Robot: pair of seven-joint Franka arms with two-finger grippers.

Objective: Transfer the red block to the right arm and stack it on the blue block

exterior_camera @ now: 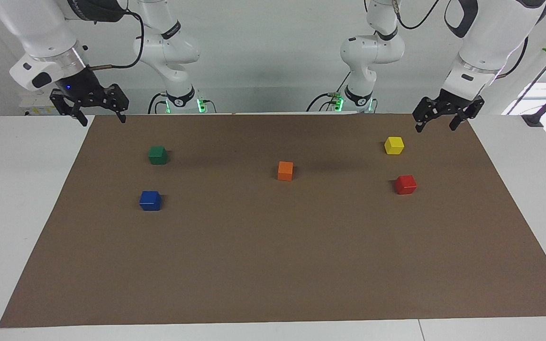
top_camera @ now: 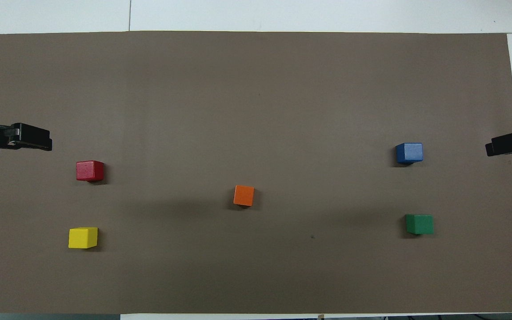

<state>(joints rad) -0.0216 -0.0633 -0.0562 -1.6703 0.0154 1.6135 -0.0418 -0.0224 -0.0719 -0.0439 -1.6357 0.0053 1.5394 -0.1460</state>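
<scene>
- the red block [exterior_camera: 405, 184] [top_camera: 90, 170] sits on the brown mat [exterior_camera: 273, 265] [top_camera: 256, 89] that covers the bench [exterior_camera: 17, 213] [top_camera: 327, 13], toward the left arm's end, nothing touching it.
- the yellow block [exterior_camera: 394, 145] [top_camera: 82, 237] is near it, closer to the robots.
- the blue block [exterior_camera: 150, 200] [top_camera: 409, 152] rests toward the right arm's end of the mat, well apart from the red block, its top bare.
- the green block [exterior_camera: 157, 155] [top_camera: 419, 224] lies near the blue one, closer to the robots.
- the orange block [exterior_camera: 285, 170] [top_camera: 243, 195] stands alone about midway between the two pairs.
- the left gripper [exterior_camera: 439, 124] [top_camera: 38, 141] hangs in the air over the mat's short edge, near its middle, at the left arm's end; its fingers are spread apart and hold nothing.
- the right gripper [exterior_camera: 103, 119] [top_camera: 502, 146], with a small blue light on its body, hangs over the mat's short edge, near its middle, at the right arm's end; its fingers are also spread wide and hold nothing.
- neither gripper touches any block, and the red block is not stacked on the blue one.
</scene>
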